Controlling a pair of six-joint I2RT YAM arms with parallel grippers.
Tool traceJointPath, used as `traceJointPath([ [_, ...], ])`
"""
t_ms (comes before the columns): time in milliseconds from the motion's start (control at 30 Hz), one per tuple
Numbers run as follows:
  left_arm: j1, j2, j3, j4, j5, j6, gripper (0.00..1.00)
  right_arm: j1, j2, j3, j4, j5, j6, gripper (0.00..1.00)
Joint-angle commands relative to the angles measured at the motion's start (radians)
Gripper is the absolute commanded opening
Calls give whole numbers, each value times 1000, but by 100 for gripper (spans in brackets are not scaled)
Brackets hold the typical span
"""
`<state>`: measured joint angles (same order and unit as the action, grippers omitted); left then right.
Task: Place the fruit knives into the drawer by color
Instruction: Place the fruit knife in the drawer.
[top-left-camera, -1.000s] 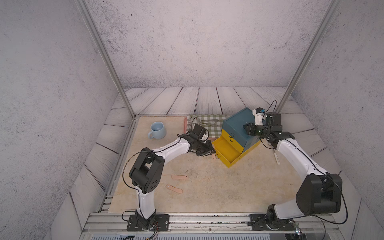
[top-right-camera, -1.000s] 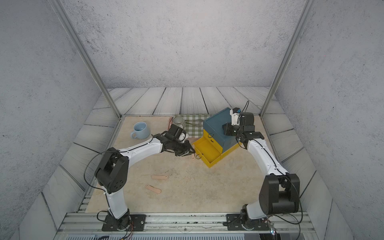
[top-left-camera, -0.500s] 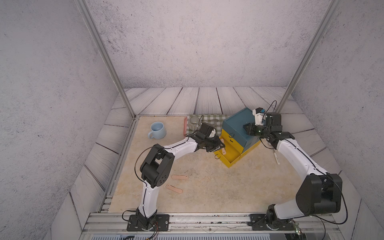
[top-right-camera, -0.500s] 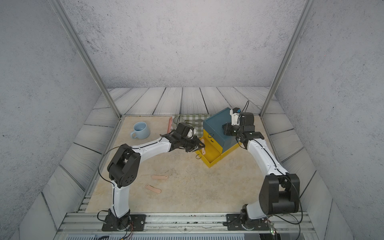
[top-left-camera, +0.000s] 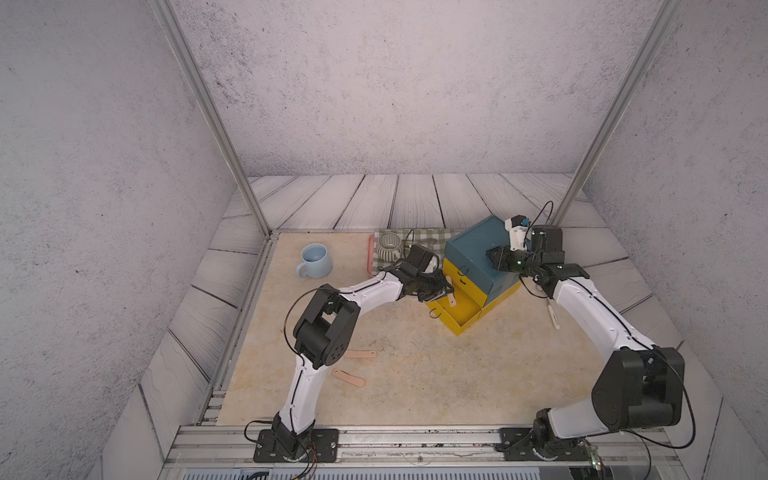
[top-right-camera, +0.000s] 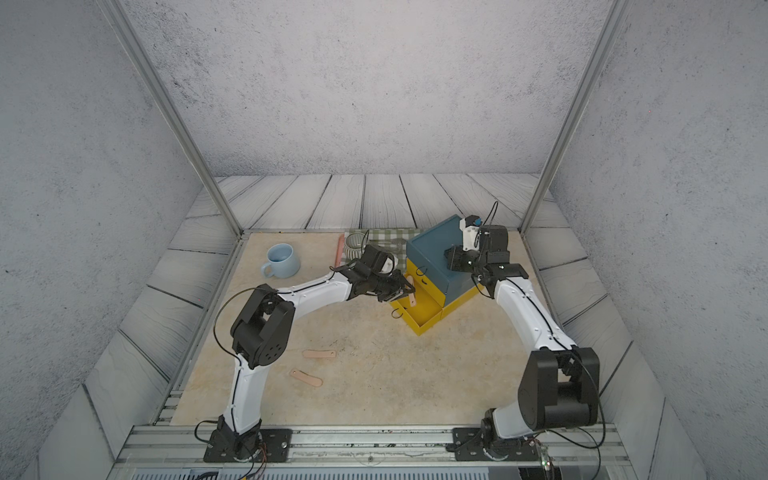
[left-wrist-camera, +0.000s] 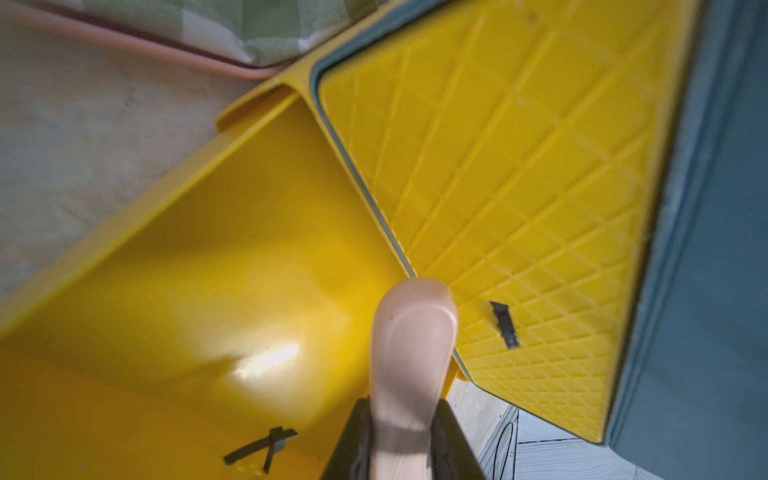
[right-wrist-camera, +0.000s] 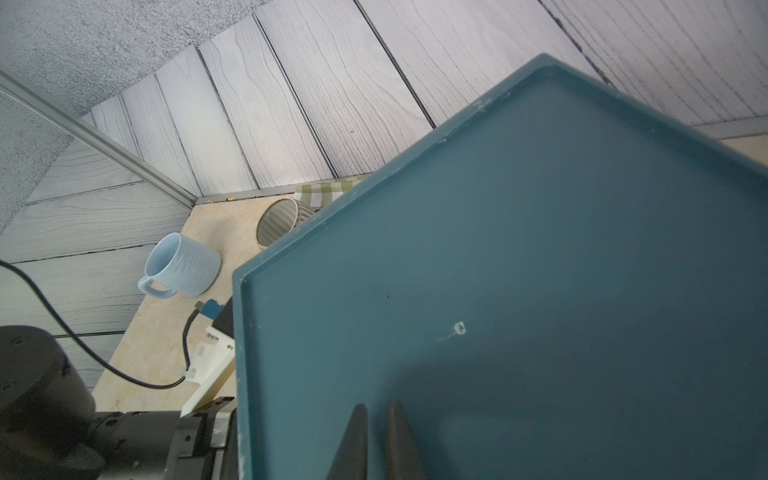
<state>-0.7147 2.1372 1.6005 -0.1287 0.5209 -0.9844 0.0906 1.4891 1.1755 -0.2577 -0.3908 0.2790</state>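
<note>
Beside the left arm, two loose pink knives (top-left-camera: 359, 354) lie on the desk (top-left-camera: 419, 382), well apart from the drawer chest (top-left-camera: 473, 245) and not yet sorted. Further right, the left hand (top-left-camera: 442, 291) pinches another pink fruit knife (left-wrist-camera: 411, 353) around its middle above the pulled-out bottom drawer (left-wrist-camera: 208, 270). One tip hangs close to the shut drawer front (left-wrist-camera: 519, 187) above. Pushed further in, it would likely strike that front and swivel in the grip. Let go here, it might catch the rim and tip onto the desk. The right hand (right-wrist-camera: 376, 409), fingers nearly together and holding nothing, sits at the chest's top, seemingly steadying it. Should it lift, a knock could shove the chest.
</note>
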Motion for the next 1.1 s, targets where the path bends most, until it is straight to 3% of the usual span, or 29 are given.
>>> traceJointPath([
  [0, -6, 23, 24, -27, -18, 12, 15, 6, 121, -143, -443, 77, 3, 13],
  [667, -5, 79, 50, -43, -14, 17, 21, 6, 122, -143, -445, 79, 0, 13],
  [1067, -5, 90, 78, -66, -8, 34, 39, 6, 120, -146, -446, 82, 0, 14],
])
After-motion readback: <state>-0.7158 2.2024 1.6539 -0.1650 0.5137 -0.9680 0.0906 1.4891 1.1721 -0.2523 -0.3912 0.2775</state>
